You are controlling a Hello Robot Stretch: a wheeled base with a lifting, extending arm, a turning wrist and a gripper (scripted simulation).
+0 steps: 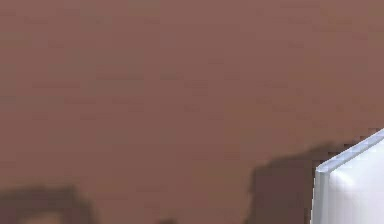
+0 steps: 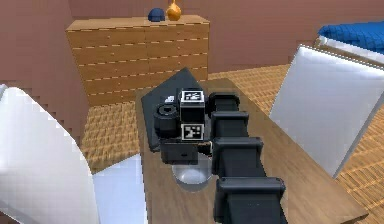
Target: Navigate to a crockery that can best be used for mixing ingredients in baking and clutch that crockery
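The end effector (image 2: 162,128) is hanging over the table (image 2: 278,152), with a pale bowl (image 2: 190,176) sitting near it. Whether it is holding anything, I cannot tell.

wooden dresser (image 2: 140,60), white chair (image 2: 325,100), table (image 2: 280,145)

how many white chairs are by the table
2. The left chair stands at the table's left side in the arm side view, the right chair at its right side. A white corner at the forward view's lower right may be one again.
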